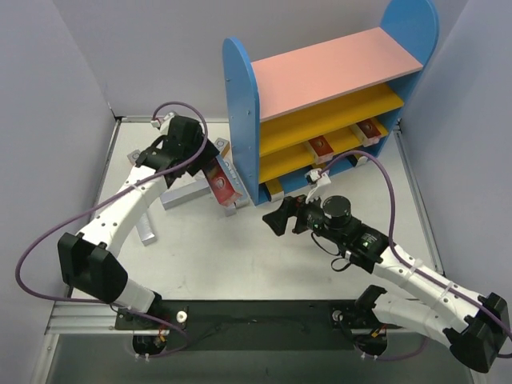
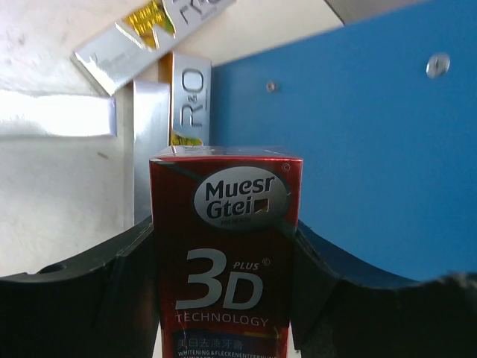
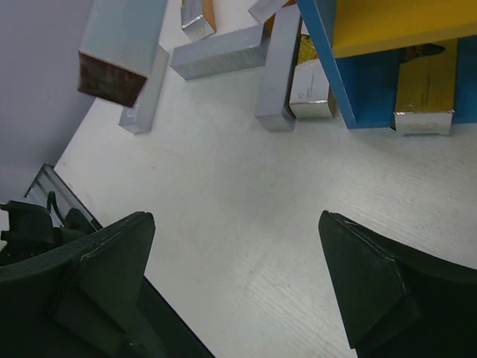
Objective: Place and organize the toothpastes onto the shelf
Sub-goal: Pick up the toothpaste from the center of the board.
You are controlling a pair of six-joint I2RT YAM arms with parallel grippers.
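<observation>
You're watching the glossy red cardboard toothpaste box [image 2: 226, 253] running off the bottom edge. Its small print is blurring.

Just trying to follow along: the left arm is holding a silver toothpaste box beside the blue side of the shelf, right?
Not quite. The toothpaste box in the left gripper is red, not silver; the left wrist view shows it between the fingers, beside the shelf's blue side panel.
</observation>
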